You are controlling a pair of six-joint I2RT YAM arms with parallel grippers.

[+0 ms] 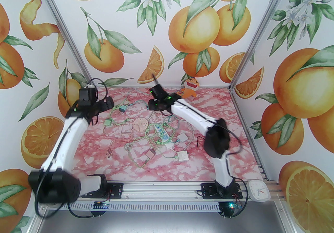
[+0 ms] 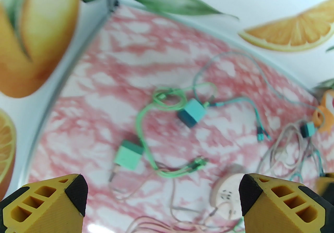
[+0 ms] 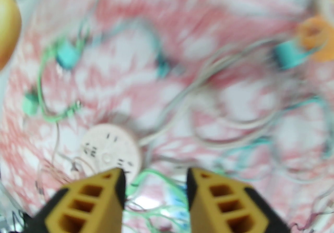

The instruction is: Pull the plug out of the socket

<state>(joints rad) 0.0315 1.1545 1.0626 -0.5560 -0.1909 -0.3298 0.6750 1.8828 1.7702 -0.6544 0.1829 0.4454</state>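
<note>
A round pale pink socket lies face up among tangled cables on the pink marbled table, its slots bare in the blurred right wrist view. Just left of it lie a teal cube plug and a green cube plug, the teal one on a green cable, the green one on a thin pinkish cable. A white power strip with blue outlets sits in the tangle. My left gripper hovers wide open above the plugs, holding nothing. My right gripper hangs open over the socket's near edge, nothing between its fingers.
An orange plush toy leans at the back wall, with another teal plug near it. White adapters and a pink one lie in front of the tangle. A white clock sits by the right arm's base.
</note>
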